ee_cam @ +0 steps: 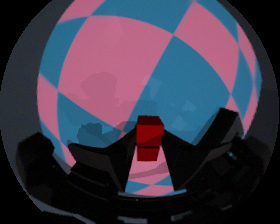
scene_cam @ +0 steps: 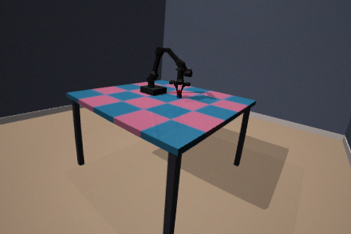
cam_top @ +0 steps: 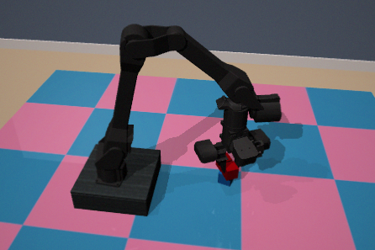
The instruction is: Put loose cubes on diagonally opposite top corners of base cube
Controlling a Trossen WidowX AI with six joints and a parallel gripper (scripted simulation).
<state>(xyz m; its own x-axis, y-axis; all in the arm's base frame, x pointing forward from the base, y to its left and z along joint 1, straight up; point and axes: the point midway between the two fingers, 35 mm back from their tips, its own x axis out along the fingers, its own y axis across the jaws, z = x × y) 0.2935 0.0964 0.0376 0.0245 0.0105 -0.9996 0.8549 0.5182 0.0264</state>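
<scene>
tool (cam_top: 224, 157) gripping red cube (cam_top: 229, 169), blue cube (cam_top: 225, 179) beneath

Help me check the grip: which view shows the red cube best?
The wrist view: the red cube sits large and central, clamped in the pincer. The top view shows the cube partly hidden under the pincer, above a blue cube. In the exterior view it is only a tiny red speck.
</scene>
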